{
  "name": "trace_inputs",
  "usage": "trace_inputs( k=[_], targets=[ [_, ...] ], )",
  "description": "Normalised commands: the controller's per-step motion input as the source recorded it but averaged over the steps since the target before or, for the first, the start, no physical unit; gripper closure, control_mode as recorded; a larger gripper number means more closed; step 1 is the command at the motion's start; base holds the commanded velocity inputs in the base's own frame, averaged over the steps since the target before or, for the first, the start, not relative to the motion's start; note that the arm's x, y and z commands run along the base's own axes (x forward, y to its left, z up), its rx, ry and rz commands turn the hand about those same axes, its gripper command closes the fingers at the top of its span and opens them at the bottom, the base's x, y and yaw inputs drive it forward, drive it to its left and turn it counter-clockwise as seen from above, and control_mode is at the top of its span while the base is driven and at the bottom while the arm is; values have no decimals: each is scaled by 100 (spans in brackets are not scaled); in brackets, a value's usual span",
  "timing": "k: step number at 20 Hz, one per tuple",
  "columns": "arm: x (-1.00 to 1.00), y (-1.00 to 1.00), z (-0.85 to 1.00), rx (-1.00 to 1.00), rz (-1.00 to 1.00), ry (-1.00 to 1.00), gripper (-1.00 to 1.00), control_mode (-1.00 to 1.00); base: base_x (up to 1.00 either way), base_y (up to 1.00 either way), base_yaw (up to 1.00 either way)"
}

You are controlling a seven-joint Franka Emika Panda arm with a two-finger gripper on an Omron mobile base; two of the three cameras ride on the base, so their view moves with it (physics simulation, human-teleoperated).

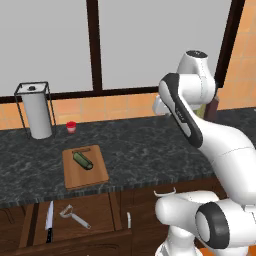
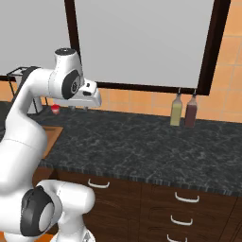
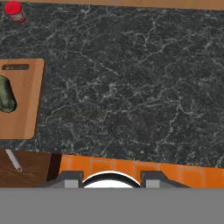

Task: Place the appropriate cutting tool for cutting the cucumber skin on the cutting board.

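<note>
The arm hides part of the worktop (image 1: 150,145) in both base views. The gripper (image 2: 79,108) hangs above the worktop, its fingers parted. The peeler (image 1: 74,216) lies in the open drawer (image 1: 100,212) beside the knife (image 1: 49,229). The cucumber (image 1: 83,160) lies on the board (image 1: 97,172), near the worktop's front edge.
</note>
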Motion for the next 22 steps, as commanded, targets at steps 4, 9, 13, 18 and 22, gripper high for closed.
trace_inputs(
  k=[4,9,13,18,22],
  targets=[
    [-29,14,-3,-1,2,-1,-100,-100,0,0,0],
    [-100,95,-31,-10,5,-2,-100,-100,0,0,0],
    [-100,100,-39,-14,0,0,-100,-100,0,0,0],
    [-94,100,-69,-13,0,0,-100,-100,0,0,0],
    [-43,100,-61,-3,0,2,-100,-100,0,0,0]
  ],
)
